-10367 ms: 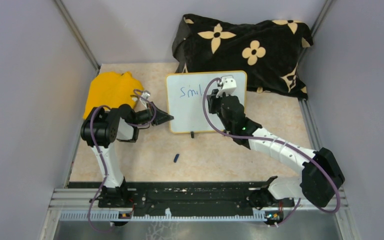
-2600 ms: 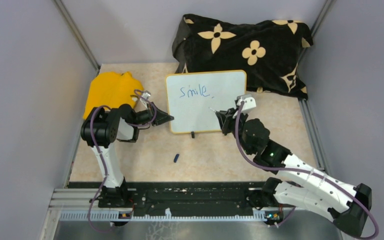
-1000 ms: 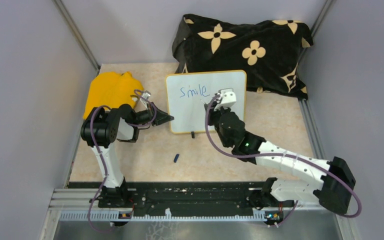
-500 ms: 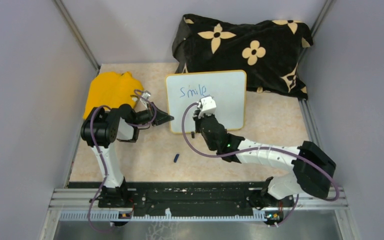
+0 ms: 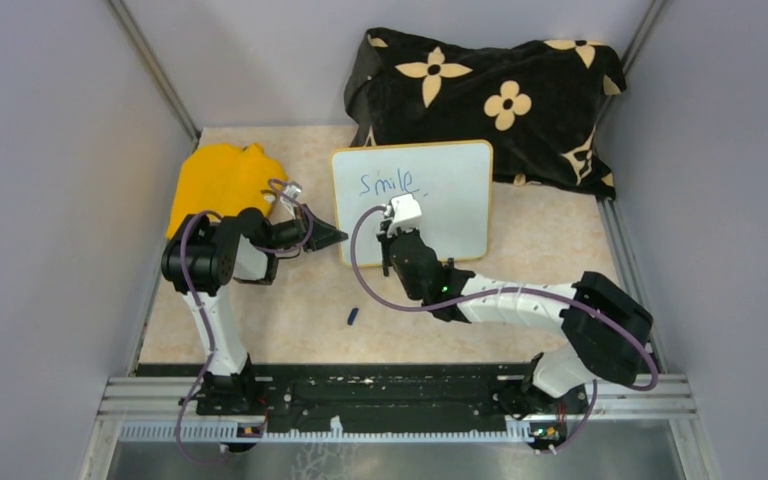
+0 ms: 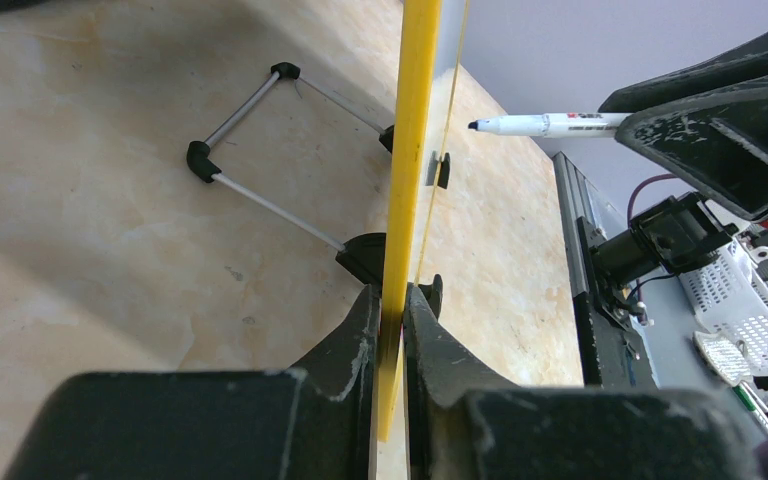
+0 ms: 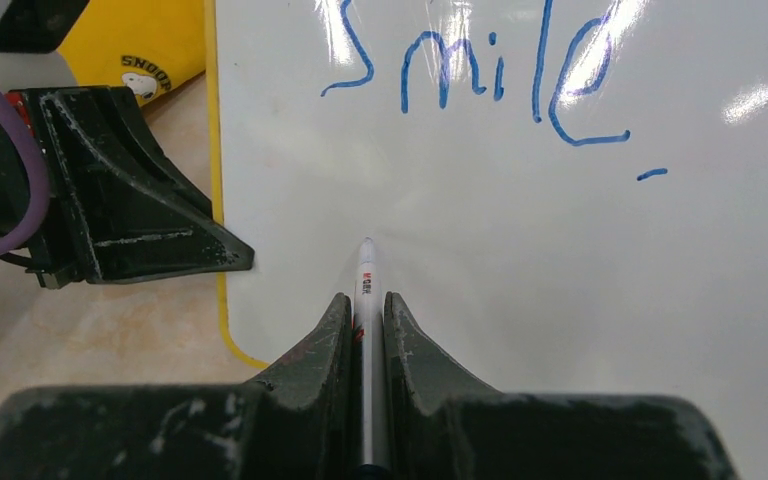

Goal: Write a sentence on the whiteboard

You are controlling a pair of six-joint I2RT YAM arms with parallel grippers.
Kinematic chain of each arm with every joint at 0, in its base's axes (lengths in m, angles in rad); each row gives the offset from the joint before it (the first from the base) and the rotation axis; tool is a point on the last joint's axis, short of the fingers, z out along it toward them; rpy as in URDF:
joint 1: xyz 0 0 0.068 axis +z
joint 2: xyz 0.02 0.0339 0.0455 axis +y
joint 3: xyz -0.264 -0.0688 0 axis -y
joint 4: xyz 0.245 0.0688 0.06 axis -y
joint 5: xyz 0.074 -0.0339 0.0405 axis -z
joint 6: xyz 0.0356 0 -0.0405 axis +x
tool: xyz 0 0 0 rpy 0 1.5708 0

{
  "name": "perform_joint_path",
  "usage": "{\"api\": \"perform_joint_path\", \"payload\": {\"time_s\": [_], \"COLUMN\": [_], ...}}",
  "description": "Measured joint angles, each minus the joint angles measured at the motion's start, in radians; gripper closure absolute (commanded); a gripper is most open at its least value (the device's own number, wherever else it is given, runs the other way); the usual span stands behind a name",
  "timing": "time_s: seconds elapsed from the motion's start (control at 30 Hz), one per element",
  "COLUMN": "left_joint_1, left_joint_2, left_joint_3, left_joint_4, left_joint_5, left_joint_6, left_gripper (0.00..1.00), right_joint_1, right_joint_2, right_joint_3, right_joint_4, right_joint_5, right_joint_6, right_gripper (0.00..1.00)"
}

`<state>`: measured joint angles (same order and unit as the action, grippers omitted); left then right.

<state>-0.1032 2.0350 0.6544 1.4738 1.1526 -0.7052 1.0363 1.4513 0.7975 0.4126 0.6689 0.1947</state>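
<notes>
The whiteboard (image 5: 450, 215), white with a yellow rim, stands at the table's middle. My left gripper (image 5: 338, 236) is shut on its left edge, and in the left wrist view the jaws (image 6: 392, 300) pinch the yellow rim (image 6: 415, 120). Of the sentence (image 5: 388, 184), only the blue "Smile" (image 7: 480, 75) and a short dash after it show. My right gripper (image 5: 390, 235) is shut on a white marker (image 7: 366, 290) whose tip points at the bare board below the "S". In the left wrist view the marker (image 6: 545, 124) hangs a little off the board's face.
A black flowered cloth (image 5: 490, 95) lies heaped behind the board. A yellow bag (image 5: 220, 180) sits at the left, behind my left arm. A small blue cap (image 5: 353, 317) lies on the table in front. The board's wire stand (image 6: 260, 150) juts out behind it. Grey walls close both sides.
My right gripper has carried the marker left and down across the board, from right of "Smile" to below its start. The left gripper has kept its hold.
</notes>
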Motion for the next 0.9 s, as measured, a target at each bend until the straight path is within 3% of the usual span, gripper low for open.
{"api": "perform_joint_path", "payload": {"time_s": [0.9], "left_joint_1": [0.0], "left_joint_2": [0.0], "left_joint_3": [0.0], "left_joint_4": [0.0], "left_joint_5": [0.0], "left_joint_6": [0.0], "left_gripper": [1.0], "right_joint_1": [0.004], "right_joint_2": [0.068], "right_joint_3": [0.043], "right_joint_4": [0.014], "right_joint_5": [-0.058], "right_joint_6": [0.019], "right_gripper": [1.0]}}
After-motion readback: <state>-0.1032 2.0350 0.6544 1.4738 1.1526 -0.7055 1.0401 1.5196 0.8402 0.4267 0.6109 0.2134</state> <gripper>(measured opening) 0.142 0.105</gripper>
